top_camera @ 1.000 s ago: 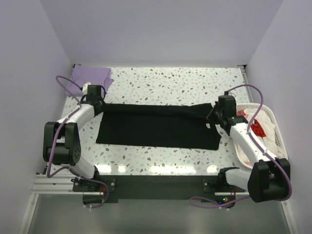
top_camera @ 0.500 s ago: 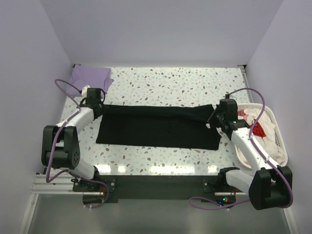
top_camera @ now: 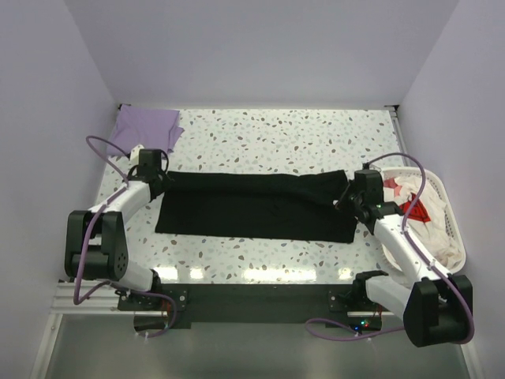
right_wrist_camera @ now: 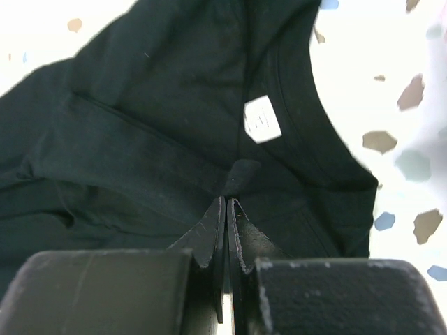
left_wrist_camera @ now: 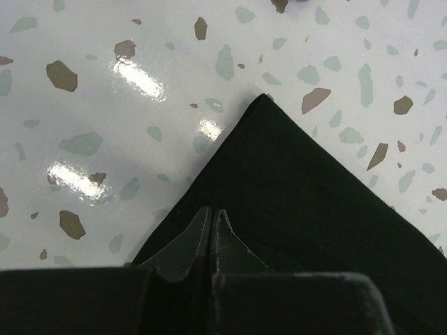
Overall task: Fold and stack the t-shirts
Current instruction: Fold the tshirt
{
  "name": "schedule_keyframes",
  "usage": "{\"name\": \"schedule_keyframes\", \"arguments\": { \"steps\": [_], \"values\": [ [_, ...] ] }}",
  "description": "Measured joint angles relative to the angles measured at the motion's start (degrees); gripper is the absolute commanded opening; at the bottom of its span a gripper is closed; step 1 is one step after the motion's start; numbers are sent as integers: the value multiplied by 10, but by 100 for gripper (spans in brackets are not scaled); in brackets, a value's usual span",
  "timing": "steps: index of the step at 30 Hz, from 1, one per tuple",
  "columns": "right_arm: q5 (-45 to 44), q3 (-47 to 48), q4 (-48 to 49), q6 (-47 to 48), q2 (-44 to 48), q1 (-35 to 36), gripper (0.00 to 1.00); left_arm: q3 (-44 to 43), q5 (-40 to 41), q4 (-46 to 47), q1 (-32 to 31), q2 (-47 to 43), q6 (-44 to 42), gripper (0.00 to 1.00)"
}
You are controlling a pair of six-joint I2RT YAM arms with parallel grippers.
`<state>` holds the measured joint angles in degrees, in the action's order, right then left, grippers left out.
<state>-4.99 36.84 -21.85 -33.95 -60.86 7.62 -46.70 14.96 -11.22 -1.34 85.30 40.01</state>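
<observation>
The black t-shirt lies as a long flat band across the middle of the table. My left gripper is shut on its far left corner; in the left wrist view the closed tips rest on black cloth, with the corner's point just ahead. My right gripper is shut on the collar end. There the closed tips pinch a small bump of cloth just below the white neck label. The lavender t-shirt lies folded at the far left corner.
A white plastic basket stands at the right edge beside my right arm, holding white and red garments. Pale walls close in the table on the left, right and far sides. The speckled tabletop shows beyond the shirt.
Both grippers have moved a little towards the near edge, drawing the shirt's far edge with them. The right arm's forearm has swung lower beside the basket.
</observation>
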Motion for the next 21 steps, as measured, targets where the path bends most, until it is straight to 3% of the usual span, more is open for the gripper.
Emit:
{"name": "schedule_keyframes", "arguments": {
  "steps": [2, 3, 6, 10, 12, 21],
  "values": [
    [6, -11, -1, -1, 0, 0, 2, 9, -2, 1, 2, -4, 1, 0],
    [10, -14, 0, -1, 0, 0, 6, 13, -3, 2, 3, -7, 1, 9],
    [22, -16, 0, -3, 2, 0, 24, 19, -7, 3, 6, -11, 8, 15],
    [41, -21, 0, -2, 17, 0, 41, 36, -14, 9, 7, -34, 14, 34],
    [53, -24, 0, 1, 30, 1, 47, 42, -18, 9, 8, -51, 15, 34],
    [91, -24, 1, 13, 41, 2, 47, 46, -59, 25, 5, -101, 14, 34]
  ]
}}
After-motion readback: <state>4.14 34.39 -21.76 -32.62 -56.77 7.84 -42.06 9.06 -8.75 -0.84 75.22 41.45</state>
